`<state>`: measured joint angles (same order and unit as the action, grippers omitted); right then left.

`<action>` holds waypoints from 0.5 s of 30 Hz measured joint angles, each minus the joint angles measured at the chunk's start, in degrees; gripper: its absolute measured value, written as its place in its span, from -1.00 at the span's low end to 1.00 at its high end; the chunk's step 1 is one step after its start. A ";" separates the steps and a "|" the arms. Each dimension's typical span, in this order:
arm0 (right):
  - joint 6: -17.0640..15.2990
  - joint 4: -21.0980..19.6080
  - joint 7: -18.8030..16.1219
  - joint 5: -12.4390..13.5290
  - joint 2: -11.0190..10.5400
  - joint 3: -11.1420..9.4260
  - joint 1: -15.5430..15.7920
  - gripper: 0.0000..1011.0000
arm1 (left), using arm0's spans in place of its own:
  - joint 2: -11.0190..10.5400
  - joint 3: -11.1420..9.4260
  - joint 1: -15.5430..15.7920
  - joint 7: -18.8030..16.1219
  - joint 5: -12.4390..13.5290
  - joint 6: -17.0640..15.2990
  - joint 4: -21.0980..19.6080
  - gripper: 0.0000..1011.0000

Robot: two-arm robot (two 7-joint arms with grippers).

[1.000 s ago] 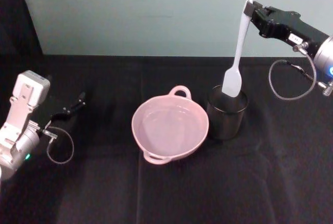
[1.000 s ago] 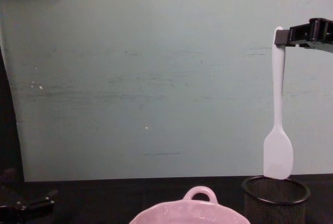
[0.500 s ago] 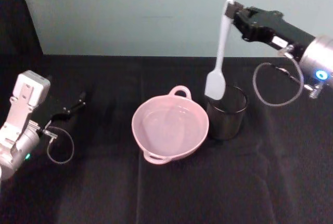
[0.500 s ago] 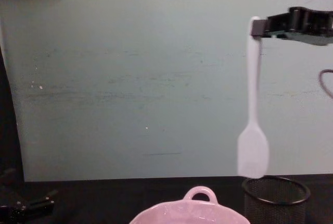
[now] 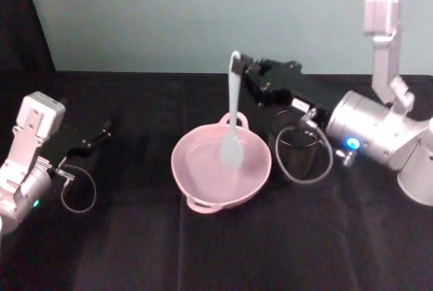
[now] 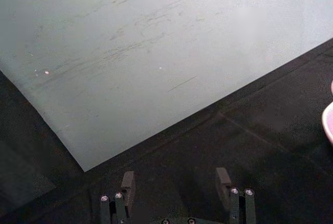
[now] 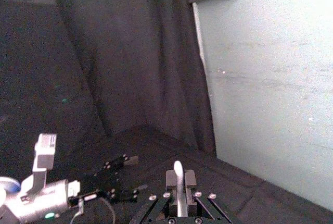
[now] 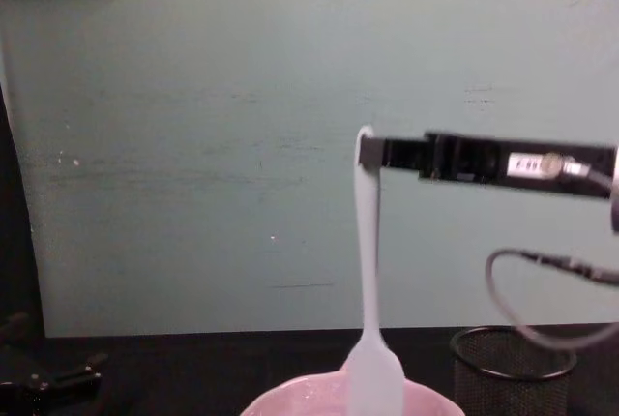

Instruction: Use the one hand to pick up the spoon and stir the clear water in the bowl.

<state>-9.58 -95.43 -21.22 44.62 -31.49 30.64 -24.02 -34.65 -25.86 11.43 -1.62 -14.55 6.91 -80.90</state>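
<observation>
One tool is at work: the right tool (image 5: 238,66), reaching in from the right over the middle of the bench (image 5: 270,250), is clamped on the very top of the spoon (image 5: 233,112). The spoon hangs nearly upright from that grip, handle up and blade down. From the chest view its blade sits partly above the far rim of the bowl (image 5: 177,172). I cannot tell whether it touches the water (image 5: 203,169), which shows as a faint sheen.

The bowl stands mid-bench, with one loop handle toward the far edge and one toward the near edge. A black mesh cup (image 5: 301,159) stands just beside it on the right, under the right arm.

The left tool (image 6: 175,174) rests near the bench's left edge, well apart from the bowl, with its fingers spread apart and nothing between them.
</observation>
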 joint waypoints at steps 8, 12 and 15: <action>4.27 3.93 -3.19 -1.88 2.31 0.98 2.32 -0.81 | 0.00 0.00 0.00 0.00 0.00 0.00 0.00 1.00; 4.99 5.41 -4.33 -2.17 3.48 1.19 2.64 -0.81 | 0.00 0.00 0.00 0.00 0.00 0.00 0.00 1.00; 5.13 6.95 -5.09 -2.47 4.81 1.44 2.28 -0.81 | 0.00 0.00 0.00 0.00 0.00 0.00 0.00 1.00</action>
<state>-4.45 -88.48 -26.30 42.15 -26.68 32.08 -21.74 -34.65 -25.86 11.43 -1.62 -14.55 6.91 -80.90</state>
